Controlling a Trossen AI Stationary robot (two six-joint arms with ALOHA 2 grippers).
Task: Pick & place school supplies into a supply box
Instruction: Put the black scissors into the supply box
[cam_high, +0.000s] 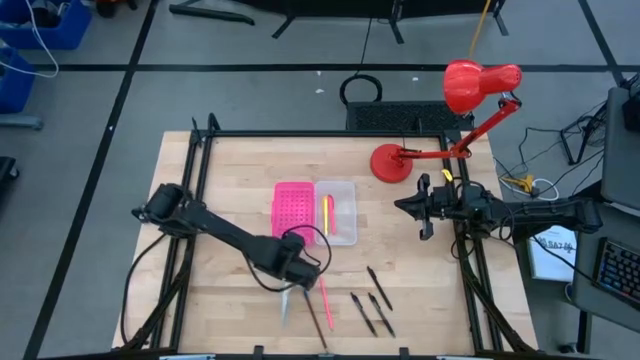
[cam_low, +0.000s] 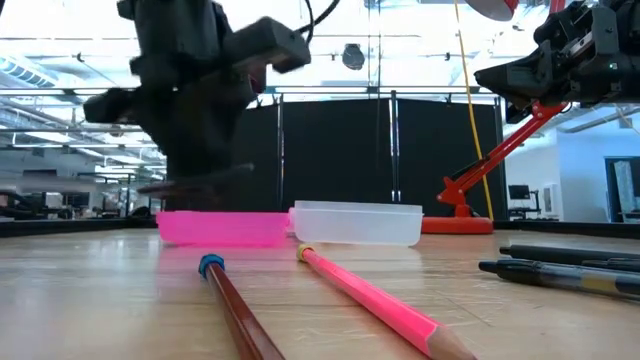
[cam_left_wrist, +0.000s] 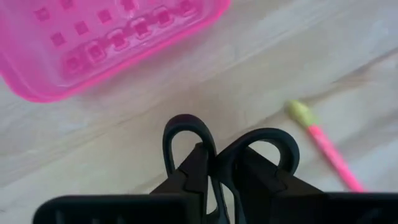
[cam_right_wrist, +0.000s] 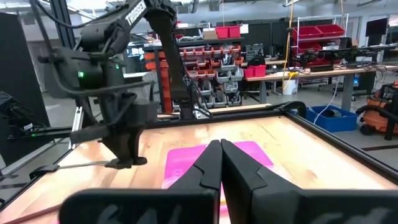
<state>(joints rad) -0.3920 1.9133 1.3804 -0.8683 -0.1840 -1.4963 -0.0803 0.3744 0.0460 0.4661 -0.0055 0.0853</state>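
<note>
A red desk lamp (cam_high: 470, 95) stood at the wooden table's (cam_high: 230, 170) far edge; red storage bins (cam_right_wrist: 227, 32) lined shelves behind.

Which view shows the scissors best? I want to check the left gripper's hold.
The left wrist view: the scissors' black handle loops fill it, clamped in the left gripper. The high view shows only blades poking from the gripper. The low view blurs them; in the right wrist view they are barely discernible.

The wooden desk (cam_high: 210, 190) carries the pink tray (cam_high: 293, 207), clear box (cam_high: 340, 211), red lamp (cam_high: 392, 163) upper right, pens (cam_high: 372, 305) and a pink pencil (cam_high: 326, 299) at bottom.
</note>
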